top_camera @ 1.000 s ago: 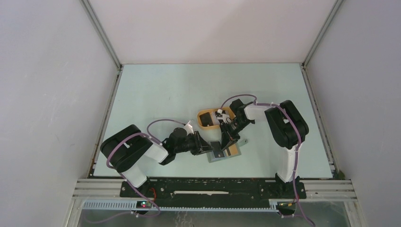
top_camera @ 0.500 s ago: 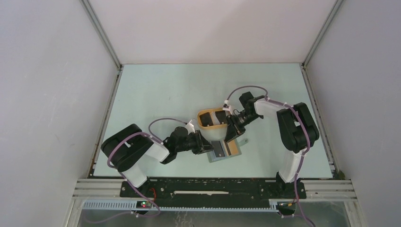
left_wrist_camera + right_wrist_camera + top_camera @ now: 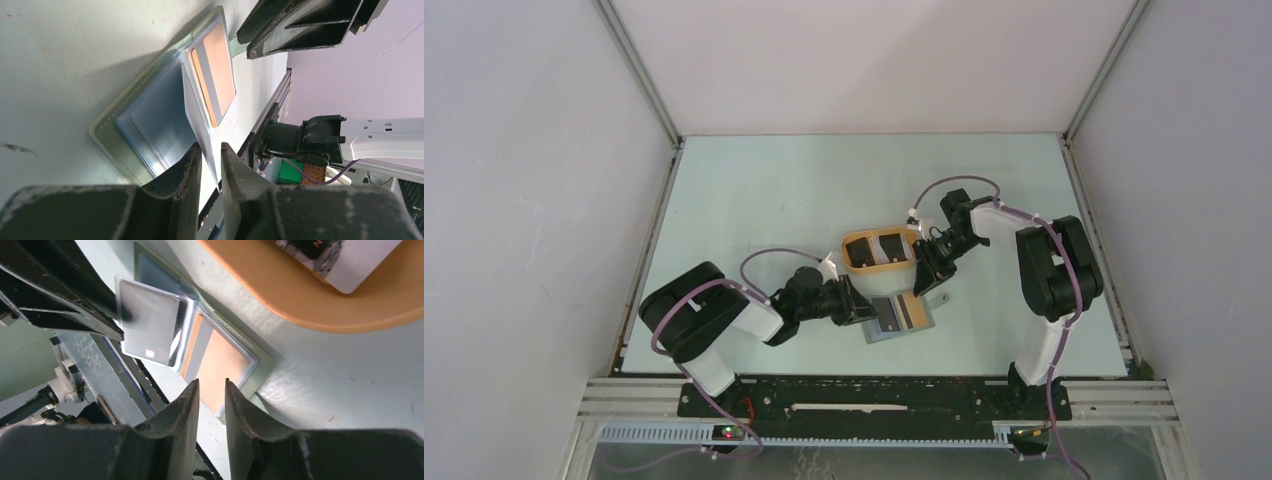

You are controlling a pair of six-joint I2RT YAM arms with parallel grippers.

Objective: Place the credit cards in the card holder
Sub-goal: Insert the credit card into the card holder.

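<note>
Clamped with the left gripper (image 3: 211,150) on the clear inner leaf of the card holder (image 3: 150,125), propping it open. Hovering with the right gripper (image 3: 212,385) just past its far edge, barely parted, holding nothing. Toward mid-worktop: orange tray (image 3: 874,270) with black and whitish credit cards (image 3: 879,248). Card holder lying open by the near edge, about mid-width. Tan card (image 3: 220,365) already seated in a pocket. Judged between cards; next calls for reaching into the tray and pinching one thin card by its edge.

Right pincer (image 3: 927,277) withdrawn from over card holder (image 3: 900,322), now further right and far, beside orange tray (image 3: 874,268). Tan card (image 3: 911,311) in holder uncovered. Right arm elbow swung rightward.
</note>
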